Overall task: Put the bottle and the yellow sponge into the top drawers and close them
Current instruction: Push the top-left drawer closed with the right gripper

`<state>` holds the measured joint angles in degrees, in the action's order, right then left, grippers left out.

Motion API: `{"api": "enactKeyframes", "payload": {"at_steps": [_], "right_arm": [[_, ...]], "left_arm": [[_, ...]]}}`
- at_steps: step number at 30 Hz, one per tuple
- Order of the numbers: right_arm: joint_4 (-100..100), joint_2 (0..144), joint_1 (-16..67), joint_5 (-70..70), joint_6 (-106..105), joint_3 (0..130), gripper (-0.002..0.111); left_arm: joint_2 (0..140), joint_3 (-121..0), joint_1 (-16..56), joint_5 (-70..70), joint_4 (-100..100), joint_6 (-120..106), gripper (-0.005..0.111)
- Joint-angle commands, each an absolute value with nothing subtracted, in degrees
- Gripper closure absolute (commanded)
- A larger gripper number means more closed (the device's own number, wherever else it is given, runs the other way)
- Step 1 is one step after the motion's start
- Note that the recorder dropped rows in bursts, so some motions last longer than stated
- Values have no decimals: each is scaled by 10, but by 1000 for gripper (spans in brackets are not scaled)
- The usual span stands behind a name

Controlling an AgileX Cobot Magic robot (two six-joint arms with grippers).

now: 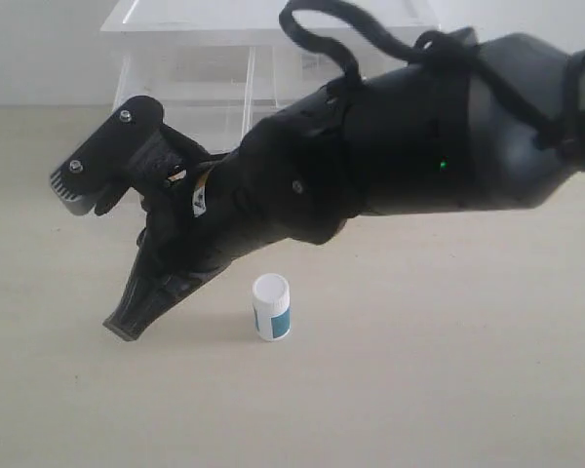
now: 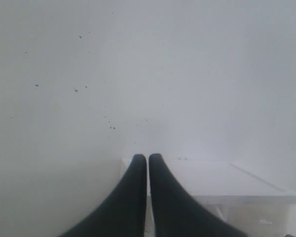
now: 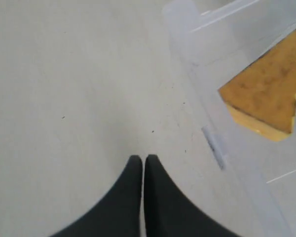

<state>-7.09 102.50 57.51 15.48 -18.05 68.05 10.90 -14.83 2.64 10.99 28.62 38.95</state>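
The bottle (image 1: 271, 307) stands upright on the table, white cap up and teal label showing. My right gripper (image 1: 127, 327) reaches across from the right, its shut, empty tips low over the table just left of the bottle. In the right wrist view the right gripper (image 3: 143, 158) points at bare tabletop. Beside it a translucent top drawer (image 3: 207, 74) stands pulled out with the yellow sponge (image 3: 269, 96) lying inside. My left gripper (image 2: 147, 157) is shut and empty, raised and facing the wall above the cabinet's top (image 2: 227, 185).
The white cabinet (image 1: 263, 29) stands at the back of the beige table (image 1: 448, 390), and my right arm (image 1: 419, 136) hides most of its front. The open drawer's small handle (image 3: 214, 146) faces the tabletop.
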Motion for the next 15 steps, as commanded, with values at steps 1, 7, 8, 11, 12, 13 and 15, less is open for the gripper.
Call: {"api": "enactKeyframes", "payload": {"at_steps": [1, 7, 8, 11, 12, 13, 15], "right_arm": [[-30, 1045, 565, 112, -174, 681, 108], [22, 1045, 560, 98, -157, 681, 108], [27, 1045, 557, 97, -149, 681, 108], [37, 1045, 538, 97, -143, 681, 108], [37, 1045, 531, 95, -143, 681, 108], [37, 1045, 526, 94, -143, 681, 108], [37, 1045, 522, 92, -143, 681, 108]], "left_arm": [[107, -146, 25, 111, 283, 389, 103], [107, -146, 25, 111, 283, 389, 103], [107, -146, 25, 111, 283, 389, 103], [107, -146, 25, 111, 283, 389, 103], [107, -146, 25, 111, 283, 389, 103], [107, -146, 25, 111, 283, 389, 103], [107, -146, 25, 111, 283, 389, 103]]}}
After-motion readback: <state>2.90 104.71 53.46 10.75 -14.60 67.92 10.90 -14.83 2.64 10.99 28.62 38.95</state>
